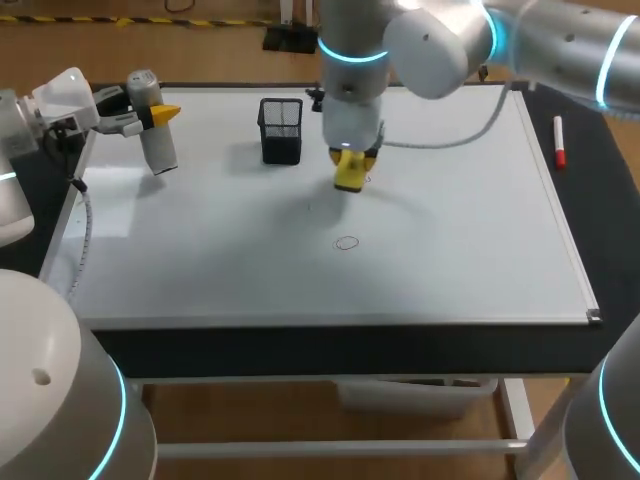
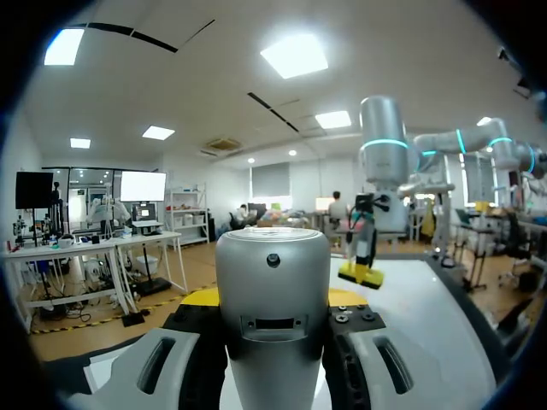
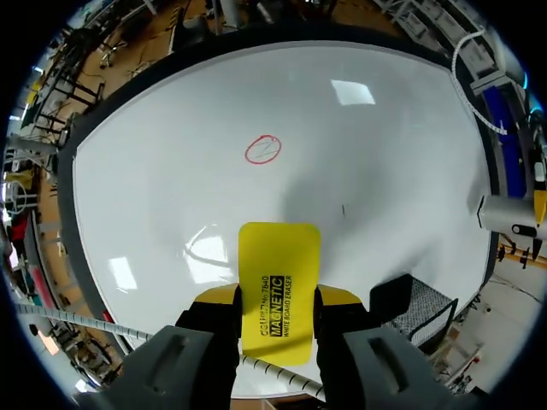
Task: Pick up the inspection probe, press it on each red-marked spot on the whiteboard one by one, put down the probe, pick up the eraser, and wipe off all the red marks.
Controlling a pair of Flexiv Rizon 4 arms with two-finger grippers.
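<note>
Whiteboard (image 1: 450, 250) covers nearly all of the dark worktop (image 1: 605, 230). The right hand (image 3: 275, 301) is clamped on the yellow eraser (image 3: 279, 256), flat face down toward the board, probably so it can be dragged flat. One red circle (image 3: 263, 149) lies well ahead of its fingers, unwiped; I judge wiping is the step in hand. Just beside this hand stands a black mesh cup (image 1: 281, 130), with nothing visible inside. Well apart, the left hand (image 1: 160, 113) grips the grey inspection probe (image 1: 158, 145), roughly upright at the board's edge, clear of the wiping path.
</note>
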